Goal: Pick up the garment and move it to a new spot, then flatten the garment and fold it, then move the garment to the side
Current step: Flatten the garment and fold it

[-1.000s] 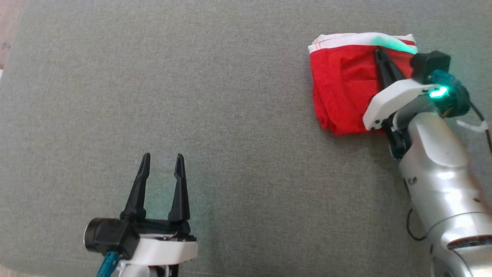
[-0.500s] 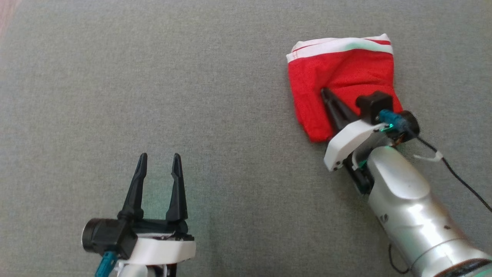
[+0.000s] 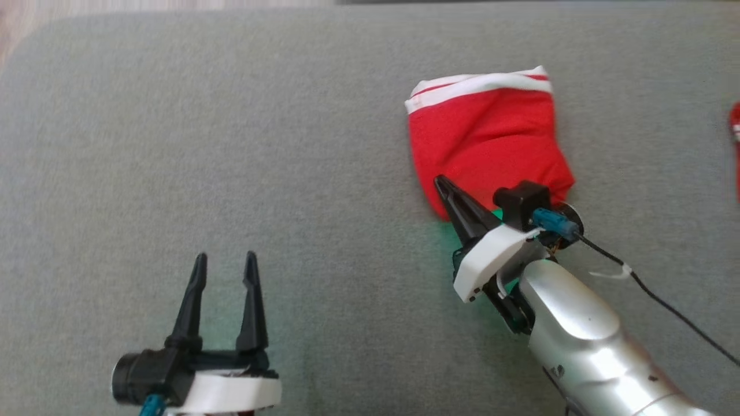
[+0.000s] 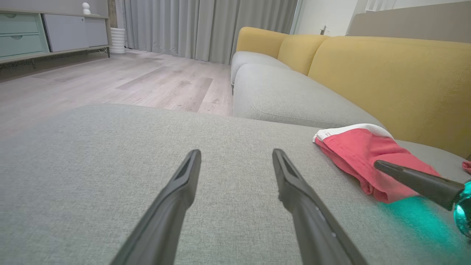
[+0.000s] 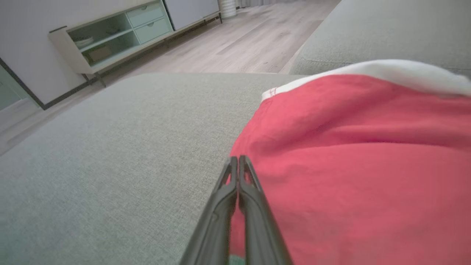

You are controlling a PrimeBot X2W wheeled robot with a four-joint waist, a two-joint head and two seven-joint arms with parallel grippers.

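Head view shows the folded red garment lying on the grey cushion right of centre, the right gripper at its near left corner with jaws pressed together, and the left gripper well apart, nearer me, jaws spread and empty.

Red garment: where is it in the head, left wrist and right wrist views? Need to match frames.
Head view: garment right of centre, upper half, lying on the grey cushion.
Left wrist view: garment at the right, mid height, in front of the yellow backrest.
Right wrist view: garment covers the right half, close up.
Shared landmark: its white band, along the garment's far edge in all three.
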